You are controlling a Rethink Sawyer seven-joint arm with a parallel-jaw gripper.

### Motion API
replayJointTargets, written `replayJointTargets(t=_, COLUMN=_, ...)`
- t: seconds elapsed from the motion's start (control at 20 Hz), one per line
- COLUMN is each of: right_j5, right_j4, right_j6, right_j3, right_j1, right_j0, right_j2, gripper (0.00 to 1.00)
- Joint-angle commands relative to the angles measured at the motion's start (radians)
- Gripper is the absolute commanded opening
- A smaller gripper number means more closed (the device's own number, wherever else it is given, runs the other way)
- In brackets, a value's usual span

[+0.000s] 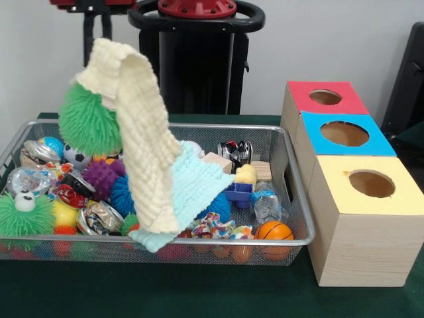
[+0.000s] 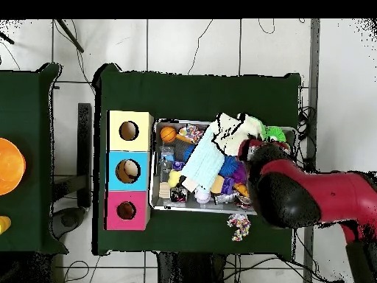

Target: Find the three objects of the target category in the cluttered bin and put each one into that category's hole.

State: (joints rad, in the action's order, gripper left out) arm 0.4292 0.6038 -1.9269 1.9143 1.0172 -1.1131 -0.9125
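Cloth (image 1: 142,159), pale yellow and knitted, is seen lifted high above the wire bin (image 1: 291,192), draped downward with its lower end trailing onto a light blue cloth (image 1: 192,189) inside the bin. A green fuzzy ball (image 1: 89,122) is raised together with the yellow cloth, pressed against its left side in the front view. The gripper is pinching the cloth. In the overhead view the red and black arm (image 2: 309,193) is seen reaching over the bin's right end.

The bin is filled with clutter: a purple spiky ball (image 1: 103,175), a small soccer ball (image 1: 77,156), a second green fuzzy toy with eyes (image 1: 25,213), crushed cans (image 1: 99,217), a mini basketball (image 1: 274,231), wooden blocks (image 1: 217,161) and a blue plastic piece (image 1: 238,192).

Three wooden boxes with round holes are lined up just beside the bin: red-topped (image 1: 324,97), blue-topped (image 1: 344,134), yellow-topped (image 1: 371,184). Something pale is seen inside the blue hole from overhead. A small patterned item (image 2: 238,225) is lying on the green table (image 2: 199,92) outside the bin, near the arm.
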Motion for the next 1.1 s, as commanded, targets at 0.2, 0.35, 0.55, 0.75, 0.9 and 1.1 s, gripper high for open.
replayJointTargets(t=0.2, right_j5=0.162, right_j4=-0.018, right_j6=0.206, right_j3=0.047, right_j1=-0.124, right_j0=-0.009, right_j2=-0.056, gripper=0.00)
replayJointTargets(t=0.35, right_j5=0.183, right_j4=-0.024, right_j6=0.183, right_j3=0.051, right_j1=-0.116, right_j0=0.000, right_j2=-0.043, gripper=0.00)
replayJointTargets(t=0.55, right_j5=0.212, right_j4=-0.023, right_j6=0.180, right_j3=0.043, right_j1=-0.123, right_j0=0.001, right_j2=-0.039, gripper=1.00)
replayJointTargets(t=0.75, right_j5=0.192, right_j4=-0.016, right_j6=0.158, right_j3=0.061, right_j1=-0.118, right_j0=0.004, right_j2=-0.036, gripper=1.00)
replayJointTargets(t=0.9, right_j5=0.190, right_j4=-0.013, right_j6=0.162, right_j3=0.069, right_j1=-0.109, right_j0=0.006, right_j2=-0.042, gripper=1.00)
replayJointTargets(t=1.1, right_j5=0.200, right_j4=-0.017, right_j6=0.156, right_j3=0.066, right_j1=-0.094, right_j0=0.015, right_j2=-0.040, gripper=1.00)
